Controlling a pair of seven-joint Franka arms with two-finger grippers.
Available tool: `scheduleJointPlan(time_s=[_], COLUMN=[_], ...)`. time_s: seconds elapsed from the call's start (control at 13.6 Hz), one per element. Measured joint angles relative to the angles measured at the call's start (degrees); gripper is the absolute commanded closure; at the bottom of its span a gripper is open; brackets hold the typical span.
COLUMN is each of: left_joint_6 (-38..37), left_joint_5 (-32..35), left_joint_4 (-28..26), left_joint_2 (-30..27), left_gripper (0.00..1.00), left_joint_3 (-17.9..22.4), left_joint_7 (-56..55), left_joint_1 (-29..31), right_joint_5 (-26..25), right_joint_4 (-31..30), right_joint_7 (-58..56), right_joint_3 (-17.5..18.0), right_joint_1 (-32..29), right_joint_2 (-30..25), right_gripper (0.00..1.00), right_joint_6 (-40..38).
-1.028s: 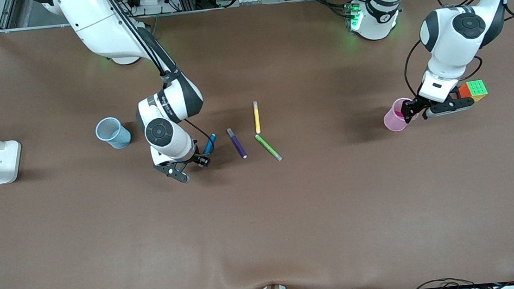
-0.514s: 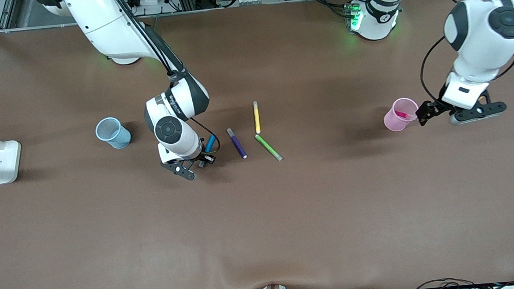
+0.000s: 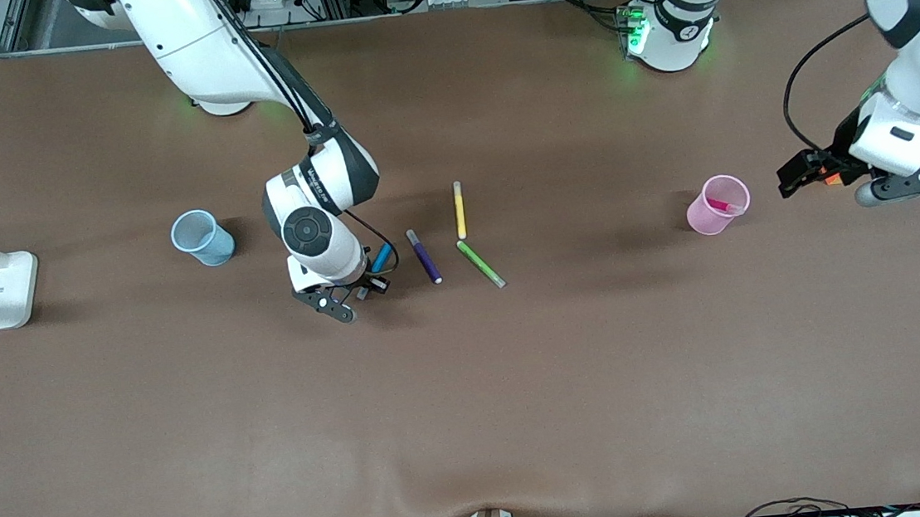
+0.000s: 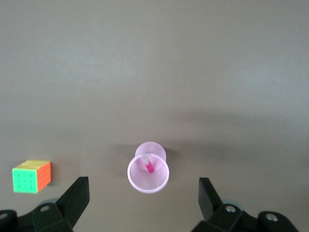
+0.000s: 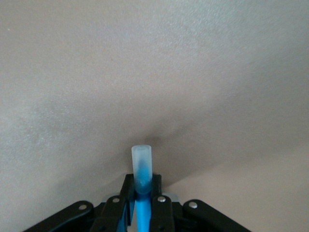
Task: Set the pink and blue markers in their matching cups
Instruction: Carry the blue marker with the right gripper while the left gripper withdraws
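The pale pink cup (image 3: 718,204) stands upright toward the left arm's end of the table, and the pink marker (image 3: 723,205) leans inside it. My left gripper (image 3: 794,177) hangs open and empty above the table beside that cup; its wrist view looks down on the pink cup (image 4: 148,174) and the pink marker (image 4: 148,166). My right gripper (image 3: 362,286) is low at the table, shut on the blue marker (image 3: 382,257). In the right wrist view the blue marker (image 5: 141,166) sticks out from between the fingers (image 5: 157,186), greyish cap foremost. The pale blue cup (image 3: 202,238) stands empty beside the right arm.
A dark purple pen (image 3: 424,256), a yellow pen (image 3: 459,209) and a green pen (image 3: 480,263) lie mid-table beside the right gripper. A colour cube (image 4: 31,176) sits near the pink cup. A white lamp base (image 3: 1,290) stands at the right arm's end.
The left gripper opened, rose and drew away from the pink cup toward its own end of the table, leaving the pink marker inside. The right gripper shut on the blue marker.
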Motion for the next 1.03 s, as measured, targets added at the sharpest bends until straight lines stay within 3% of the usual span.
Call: scheduleJointPlan(time_s=[0.22,0.51,1.03], left_joint_6=[-11.3,-19.5,-22.5], left_joint_5=[-0.2,-0.2,-0.2], left_joint_4=[8.7,14.2,17.7], left_joint_2=[-0.2,-0.5,-0.5], left_gripper=[0.0,0.0,0.0], left_joint_3=[-1.5,-1.3,-2.4], left_joint_7=[0.0,0.0,0.0], left_joint_1=[0.0,0.4,0.4], right_joint_5=[0.0,-0.2,-0.1], right_joint_4=[1.3,-0.9,-12.3], right_joint_7=[-9.5,-31.4,-63.3], right_joint_3=[-0.9,-1.6,-1.6], right_joint_1=[-1.5,-8.8,-17.9], right_joint_2=[-4.1,-12.9,-29.1], right_gripper=[1.0,1.0,1.0], right_joint_6=[-7.1,-11.4,-15.7])
